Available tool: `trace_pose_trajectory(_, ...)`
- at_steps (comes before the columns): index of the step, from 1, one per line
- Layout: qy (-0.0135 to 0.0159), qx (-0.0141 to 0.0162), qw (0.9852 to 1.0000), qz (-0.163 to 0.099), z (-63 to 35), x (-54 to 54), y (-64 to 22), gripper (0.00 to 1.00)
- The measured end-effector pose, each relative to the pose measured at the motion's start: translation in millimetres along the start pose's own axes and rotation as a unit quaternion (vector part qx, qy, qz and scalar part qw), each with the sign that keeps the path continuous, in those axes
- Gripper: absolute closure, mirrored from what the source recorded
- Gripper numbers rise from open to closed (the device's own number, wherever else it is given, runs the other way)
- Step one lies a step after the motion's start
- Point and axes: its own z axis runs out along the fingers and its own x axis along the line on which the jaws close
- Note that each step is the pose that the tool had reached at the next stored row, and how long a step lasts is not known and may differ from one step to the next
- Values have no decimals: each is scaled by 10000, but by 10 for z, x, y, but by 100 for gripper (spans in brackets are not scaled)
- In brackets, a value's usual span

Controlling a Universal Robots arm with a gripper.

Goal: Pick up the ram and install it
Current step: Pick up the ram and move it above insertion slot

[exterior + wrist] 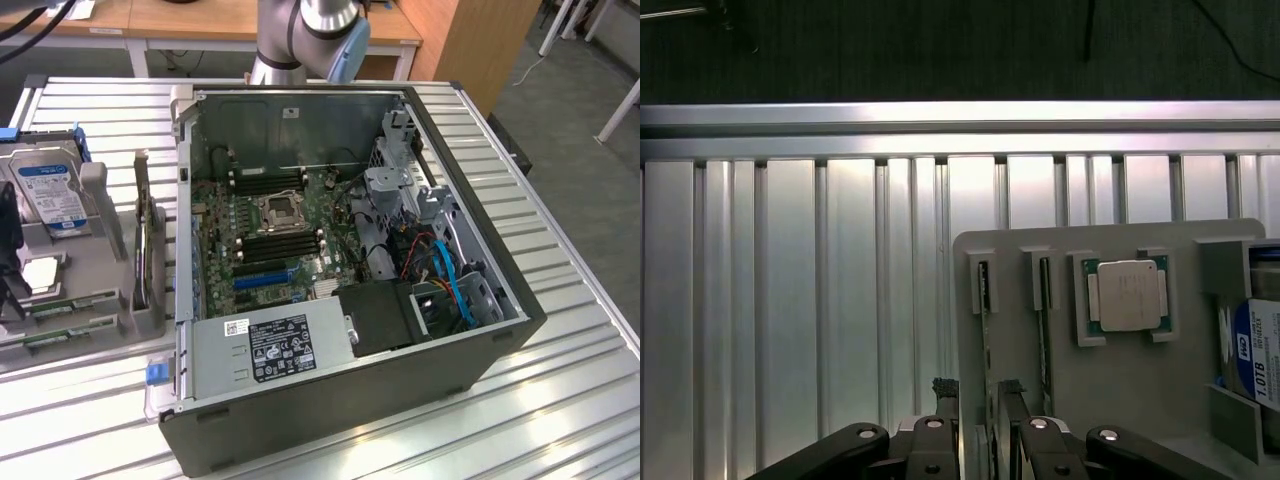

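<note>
In the wrist view we see the gripper [978, 386] open, with one dark finger on each side of the ram [987, 330]. As far as we can judge from this angle, the fingers [945, 386] do not press on it. The ram stands on its edge in a slot of the grey holder [1120, 400], at the side next to the bare slats of the metal table [790, 300]. A second stick [1045, 330] stands in the slot just beside it, then come the square processor chip [1130, 295] and the blue-labelled hard drive [1262, 352]. In the exterior view the holder lies at the exterior view's left, near the open computer case [420, 390], where the motherboard [270, 230] lies uncovered.
</note>
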Motion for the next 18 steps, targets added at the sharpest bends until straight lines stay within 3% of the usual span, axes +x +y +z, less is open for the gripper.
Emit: trace_pose_trajectory(18, 1, 0, 10000, 0, 1, -48, 3, 71)
